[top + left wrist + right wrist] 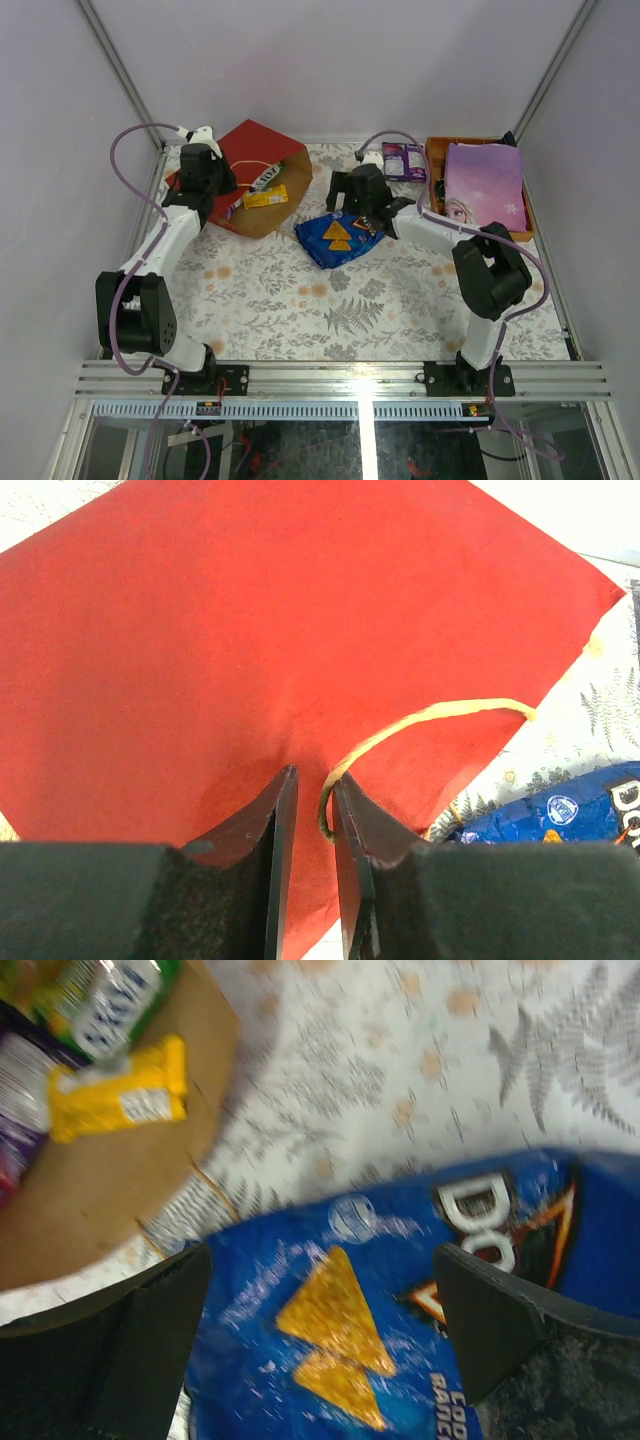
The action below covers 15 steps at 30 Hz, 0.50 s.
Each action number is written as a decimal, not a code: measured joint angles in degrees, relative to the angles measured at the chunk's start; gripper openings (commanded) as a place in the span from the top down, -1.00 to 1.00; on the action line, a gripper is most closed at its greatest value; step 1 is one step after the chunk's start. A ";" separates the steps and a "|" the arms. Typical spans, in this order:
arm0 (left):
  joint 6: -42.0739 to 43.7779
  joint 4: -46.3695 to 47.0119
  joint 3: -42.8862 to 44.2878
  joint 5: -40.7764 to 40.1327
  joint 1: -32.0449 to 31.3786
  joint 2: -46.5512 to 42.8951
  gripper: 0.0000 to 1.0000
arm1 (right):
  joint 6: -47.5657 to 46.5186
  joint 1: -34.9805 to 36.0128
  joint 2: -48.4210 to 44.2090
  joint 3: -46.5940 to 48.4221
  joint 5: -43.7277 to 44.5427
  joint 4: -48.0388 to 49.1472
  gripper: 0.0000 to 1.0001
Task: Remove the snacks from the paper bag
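**Top view, with wrist insets.** The paper bag (255, 150) is laid on its side at 11 o'clock, red face up, with its brown-lined mouth turned toward 4 o'clock. A yellow packet (265, 197) is seen on the lip of the mouth. A green packet (110, 990) and a purple packet (15, 1070) are seen deeper in.

The Doritos bag (338, 238) is laid flat near the centre, close to the lip, with a strip of cloth between them.

The left gripper (312, 775) is set over the red face. Its jaws are narrowly parted, and the loop end of the cord handle (420, 718) is seen in a gap wider than the cord.

The right gripper (322, 1255) is hung over the Doritos bag with its jaws spread wide and nothing grasped.

An orange tray (436, 190) holding a lilac princess-print item (485, 180) is placed at 2 o'clock by the right edge. A purple-white pack (403, 160) is seen at its left rim.

The fern-print cloth (300, 300) is shown bare from 4 to 8 o'clock.
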 measured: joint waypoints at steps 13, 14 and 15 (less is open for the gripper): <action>-0.02 0.00 0.04 0.52 0.00 0.92 0.61 | 1.51 -1.77 -9.88 -26.84 1.18 1.49 -0.98; -0.02 0.00 0.04 0.68 0.00 1.07 0.61 | 2.29 -3.23 -9.86 -27.15 -0.17 2.29 -0.98; -0.02 0.00 0.04 0.81 0.00 1.18 0.61 | 2.97 -4.59 -9.79 -27.23 -1.09 2.89 -0.99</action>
